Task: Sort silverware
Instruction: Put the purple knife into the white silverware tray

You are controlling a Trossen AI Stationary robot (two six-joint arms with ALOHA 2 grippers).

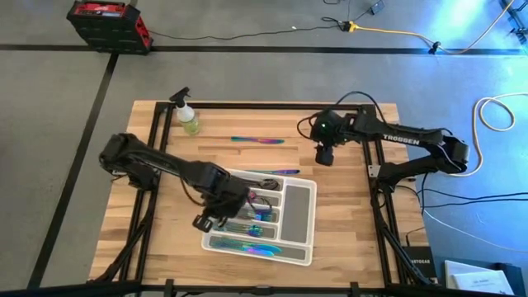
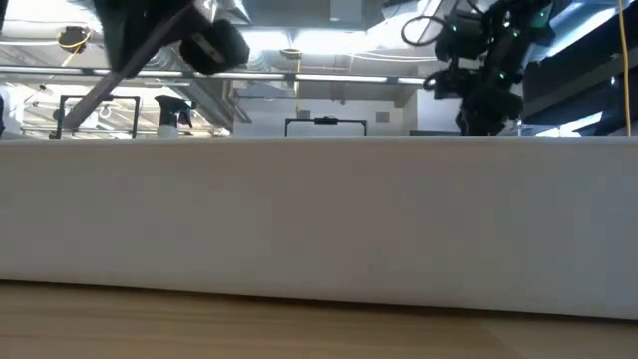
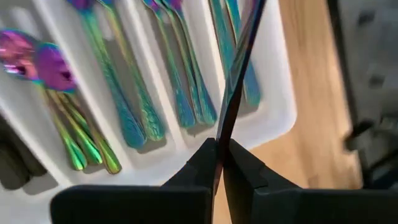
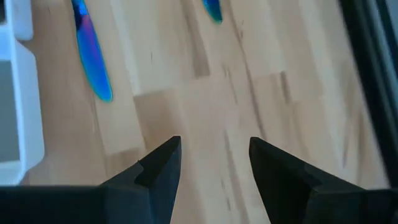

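Note:
The white compartment tray (image 1: pixel 302 250) lies on the wooden table and holds several iridescent pieces of silverware (image 3: pixel 127 93) lengthwise in its compartments. My left gripper (image 3: pixel 219 146) hangs over the tray's left part (image 1: pixel 221 211), shut on a slim dark piece of silverware (image 3: pixel 239 68) seen edge-on. My right gripper (image 4: pixel 214 146) stands open above bare wood at the far right (image 1: pixel 323 154). One iridescent piece (image 1: pixel 257 140) lies loose on the far side of the table, and another (image 1: pixel 277 172) beside the tray's far edge. Blue blade tips (image 4: pixel 92 53) show ahead of the right fingers. My left gripper pinches the dark piece's flat sides (image 3: pixel 219 163) between its two fingers. The fingers come steeply from above. The piece runs on out past the fingertips, over the tray's compartments and its end wall, and touches nothing I can see. Which end is held is hidden by the fingers.
A yellow-green spray bottle (image 1: pixel 188 117) stands at the table's far left. A black frame (image 1: pixel 373 165) borders the table. In the low view the tray's white wall (image 2: pixel 319 219) fills the middle of the picture. Bare wood lies right of the tray (image 1: pixel 346 214).

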